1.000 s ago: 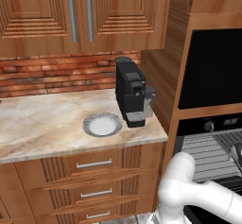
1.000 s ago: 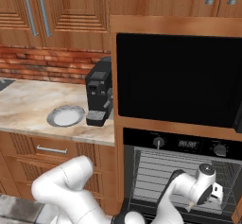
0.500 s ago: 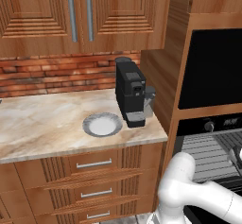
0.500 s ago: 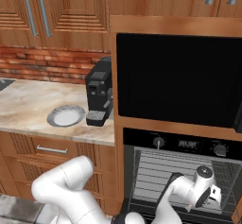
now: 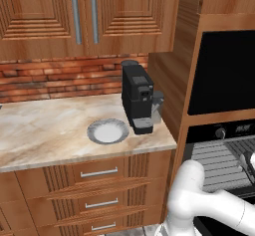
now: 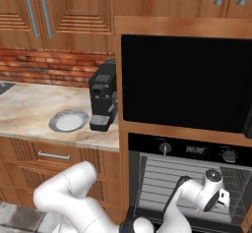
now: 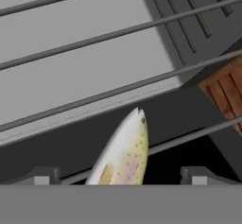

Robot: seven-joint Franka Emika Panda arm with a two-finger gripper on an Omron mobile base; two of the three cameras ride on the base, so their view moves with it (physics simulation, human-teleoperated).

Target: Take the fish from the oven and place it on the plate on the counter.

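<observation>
We found the gripper (image 7: 120, 175) inside the oven (image 6: 189, 151), its fingers (image 7: 42, 176) spread to full width on either side of the fish (image 7: 124, 153) and closed on nothing. The fish lay on a grey wire rack (image 7: 118, 90), pale and speckled, head pointing away from the hand, between the two tips without visibly touching either. On the counter (image 5: 45, 130) the plate (image 5: 108, 131) sat bare just beside the black coffee machine (image 5: 137, 96).

Wood, stone, metal and a speckled fish

Marbled stone tabletop (image 5: 45, 125), ribbed wooden drawers (image 5: 99, 180), rough brick backsplash (image 5: 55, 75), glossy black oven (image 6: 192, 153), grey metal racks (image 7: 94, 38), smooth speckled fish (image 7: 123, 154).
</observation>
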